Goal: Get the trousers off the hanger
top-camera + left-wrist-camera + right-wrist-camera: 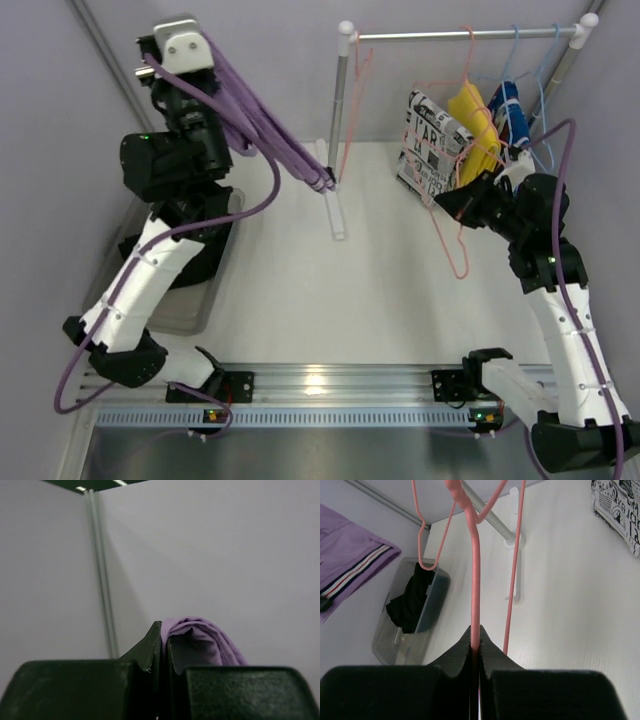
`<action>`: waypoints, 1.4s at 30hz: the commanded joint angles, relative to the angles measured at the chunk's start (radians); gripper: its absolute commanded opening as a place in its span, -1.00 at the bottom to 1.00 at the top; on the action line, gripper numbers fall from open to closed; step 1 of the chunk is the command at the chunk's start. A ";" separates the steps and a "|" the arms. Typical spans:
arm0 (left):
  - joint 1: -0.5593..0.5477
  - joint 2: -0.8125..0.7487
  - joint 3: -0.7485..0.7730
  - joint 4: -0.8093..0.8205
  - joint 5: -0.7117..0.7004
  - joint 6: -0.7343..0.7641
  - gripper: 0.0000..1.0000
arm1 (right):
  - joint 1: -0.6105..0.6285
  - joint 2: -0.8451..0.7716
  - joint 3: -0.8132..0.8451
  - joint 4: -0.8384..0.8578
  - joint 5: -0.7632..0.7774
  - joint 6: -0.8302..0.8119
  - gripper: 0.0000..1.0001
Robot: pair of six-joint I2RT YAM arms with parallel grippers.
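Note:
My left gripper [190, 52] is raised high at the back left and is shut on the lilac trousers [262, 120]. They stretch down and right to the foot of the rack post. In the left wrist view, lilac cloth [205, 640] bunches between my fingers. The trousers also show in the right wrist view [350, 555], with a striped band. My right gripper [452, 205] is shut on a bare pink hanger [452, 245] near the rack; its rod [475, 575] runs between my jaws. The black trousers [412, 602] lie in a clear bin [387, 647].
The clothes rack's rail [460, 35] spans the back, with its post [340, 110] in the middle. A printed black-and-white garment [430, 145], a yellow one [475, 125] and a blue item [508, 105] hang at the right. Another pink hanger [357, 70] hangs by the post. The bin [190, 300] stands at the left.

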 commanded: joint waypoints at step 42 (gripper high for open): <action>0.918 -0.676 -0.951 -0.355 0.091 -0.652 -1.00 | 0.046 0.170 0.144 -0.017 -0.033 -0.059 -1.00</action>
